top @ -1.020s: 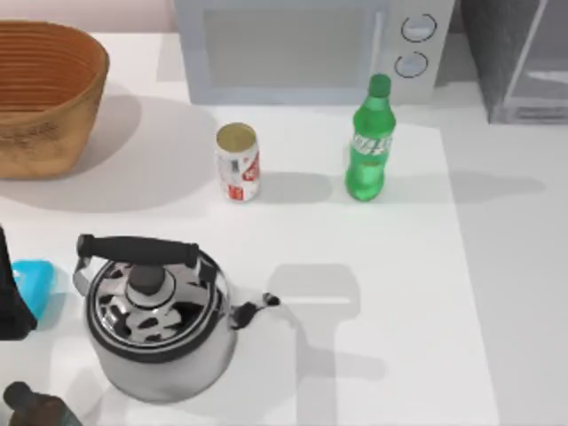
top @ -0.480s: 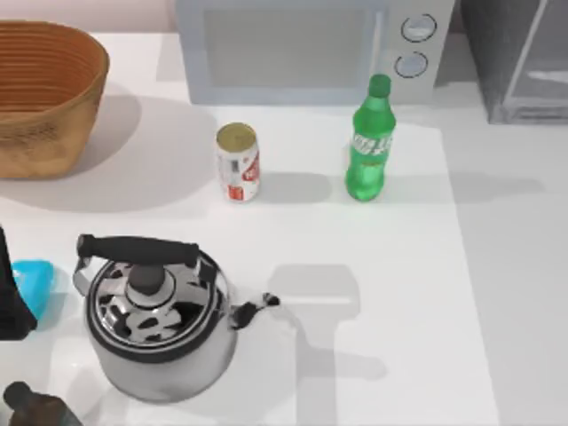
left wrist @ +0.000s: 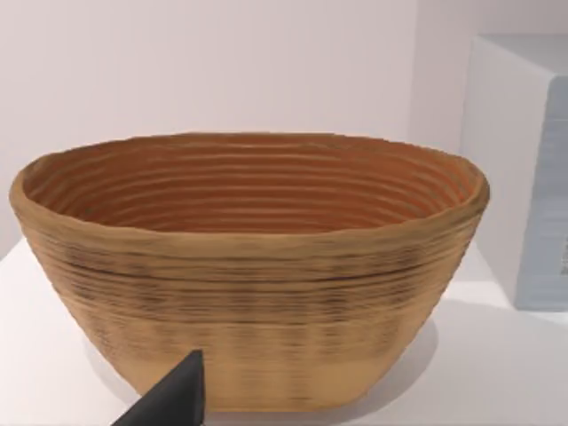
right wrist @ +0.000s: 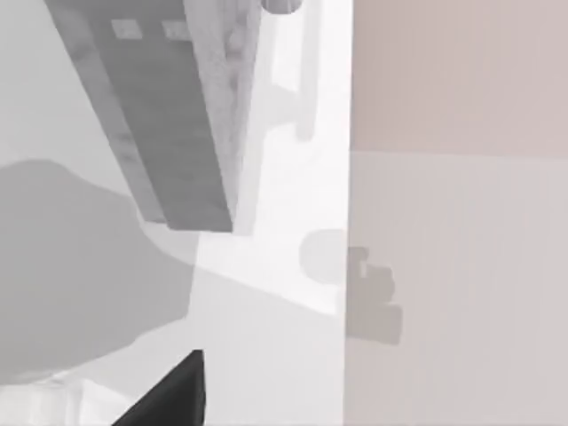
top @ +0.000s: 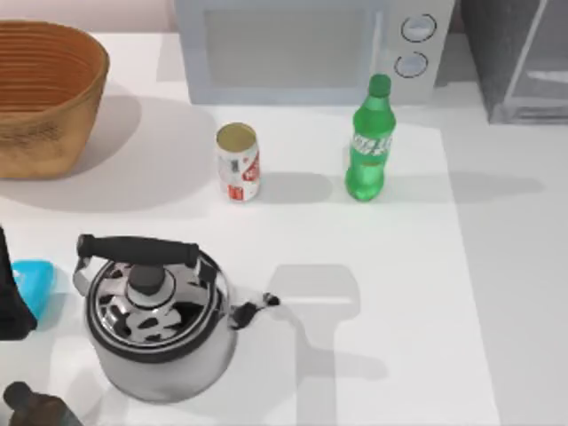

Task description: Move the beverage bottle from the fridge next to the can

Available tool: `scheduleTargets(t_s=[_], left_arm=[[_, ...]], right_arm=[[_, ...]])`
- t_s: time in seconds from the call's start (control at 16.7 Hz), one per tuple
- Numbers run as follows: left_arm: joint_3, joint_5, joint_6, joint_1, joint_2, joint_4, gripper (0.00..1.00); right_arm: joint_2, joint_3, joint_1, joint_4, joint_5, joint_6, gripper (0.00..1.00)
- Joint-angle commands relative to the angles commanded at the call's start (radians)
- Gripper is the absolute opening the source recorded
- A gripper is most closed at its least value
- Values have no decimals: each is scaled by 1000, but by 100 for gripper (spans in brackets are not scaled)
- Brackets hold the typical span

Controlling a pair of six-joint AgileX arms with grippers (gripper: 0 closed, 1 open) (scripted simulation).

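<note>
**Bottle stands out on the bench, well clear of both our arms**

Largest first: the white bench point(top: 373, 293) carries everything. At its back sit the light grey microwave point(top: 302, 49) and, in the far right corner, the grey fridge point(top: 519, 58); the right wrist view looks along that cabinet's side. The woven basket point(top: 49, 93) sits at the back left, straight ahead of our left fingers. The steel kettle point(top: 155, 328) stands at the front left.

The green beverage bottle point(top: 368, 142) is upright on the open bench, outside the fridge and just in front of the microwave's knobs. The white and red can point(top: 238, 162) stands to its left with a clear gap between them, so the placing looks close but arguably not yet snug.

Our left arm point(top: 11, 293) is parked at the left edge beside a small blue object point(top: 35, 284). Of each gripper we see just one dark fingertip, left point(left wrist: 173, 399) and right point(right wrist: 173, 395), so we cannot tell whether either pair of fingers is open or closed; nothing shows between them.

The risk we judge from here: the bottle is tall and narrow, so a sideways brush near its cap could tip it into the can. A reach from the left would also have to clear the kettle's handle.
</note>
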Motion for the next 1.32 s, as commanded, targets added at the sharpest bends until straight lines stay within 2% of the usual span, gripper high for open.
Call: scheduleTargets(t_s=[0.54, 0.72, 0.96, 1.32], left_arm=[[0, 0, 0, 0, 0, 0, 100], [0, 0, 0, 0, 0, 0, 100], [0, 0, 0, 0, 0, 0, 100], [0, 0, 0, 0, 0, 0, 100]], right_arm=[[5, -16, 458, 639, 97, 789, 100], [2, -19, 591, 821, 125, 990, 100], [-4, -22, 690, 944, 146, 1116, 100], [-9, -32, 684, 954, 146, 1120, 100]])
